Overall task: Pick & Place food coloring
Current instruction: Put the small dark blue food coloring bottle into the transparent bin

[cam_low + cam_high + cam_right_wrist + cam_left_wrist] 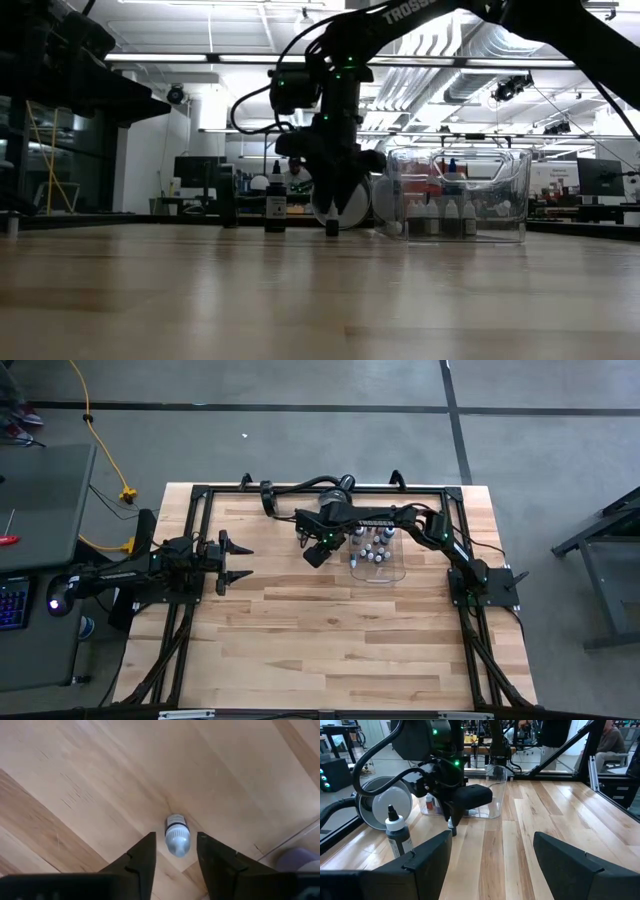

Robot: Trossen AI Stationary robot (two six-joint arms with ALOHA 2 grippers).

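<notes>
One tiny food coloring bottle (176,834), pale-capped, stands upright on the wood left of the clear tray (392,568). My right gripper (175,851) points down over it, open, with a finger on either side and a sliver of gap at each. The low view shows the same bottle (332,228) on its base under the right gripper (333,214). Several more white-capped bottles (446,216) stand in the tray. My left gripper (238,561) waits open near the table's left side and is also seen in its wrist view (492,855).
A taller dark bottle with a black tip (397,833) stands alone to the left of the right gripper, in front of the round silver lamp head (381,803). A black frame (196,510) borders the table. Bare wood fills the near half (340,650).
</notes>
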